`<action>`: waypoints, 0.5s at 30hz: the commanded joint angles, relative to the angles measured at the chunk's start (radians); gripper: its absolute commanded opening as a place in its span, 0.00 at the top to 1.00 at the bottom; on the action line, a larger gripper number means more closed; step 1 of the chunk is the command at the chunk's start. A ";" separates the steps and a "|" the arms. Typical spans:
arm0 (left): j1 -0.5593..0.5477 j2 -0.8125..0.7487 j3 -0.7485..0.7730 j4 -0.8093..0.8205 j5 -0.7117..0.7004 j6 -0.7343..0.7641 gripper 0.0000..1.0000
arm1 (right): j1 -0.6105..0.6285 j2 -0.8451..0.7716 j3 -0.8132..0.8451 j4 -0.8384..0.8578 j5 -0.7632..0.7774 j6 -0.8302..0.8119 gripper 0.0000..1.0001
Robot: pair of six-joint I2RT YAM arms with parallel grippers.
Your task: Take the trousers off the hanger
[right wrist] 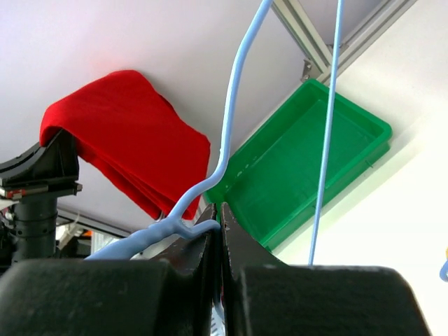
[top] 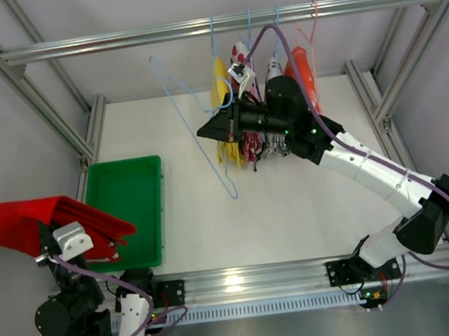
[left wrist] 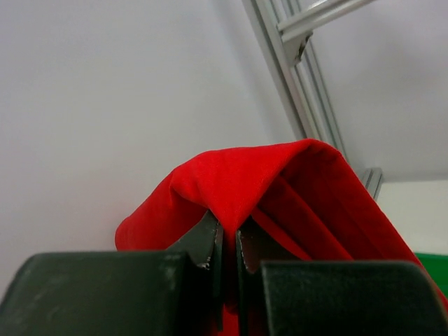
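The red trousers [top: 19,220] hang folded over my left gripper [top: 53,232] at the near left, above the table and beside the green tray. In the left wrist view the jaws [left wrist: 225,227] are shut on a fold of this red cloth [left wrist: 280,175]. My right gripper [top: 206,129] is shut on the neck of a bare light-blue hanger [top: 195,123], which is swung out to the left under the rail. The right wrist view shows the hanger's wire [right wrist: 234,119] running into the closed jaws [right wrist: 220,210]. Yellow trousers [top: 222,95] hang from the rail just behind.
A green tray [top: 128,211] lies on the table at the left, also seen as the green tray [right wrist: 315,154]. An aluminium rail [top: 113,41] crosses the top and carries patterned garments [top: 255,136] and an orange-red one [top: 303,70]. Frame posts stand on both sides.
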 commanded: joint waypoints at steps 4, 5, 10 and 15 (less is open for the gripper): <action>0.021 -0.028 0.064 -0.097 -0.004 0.056 1.00 | 0.018 -0.081 -0.037 -0.027 0.000 -0.077 1.00; 0.020 -0.028 0.064 -0.101 -0.002 0.075 1.00 | 0.018 -0.082 -0.042 -0.027 0.004 -0.077 1.00; 0.020 -0.022 0.068 -0.199 0.028 0.108 1.00 | 0.018 -0.093 -0.048 -0.030 0.012 -0.074 1.00; 0.020 -0.020 0.016 -0.299 0.085 0.151 1.00 | 0.006 -0.099 -0.057 -0.044 0.012 -0.085 1.00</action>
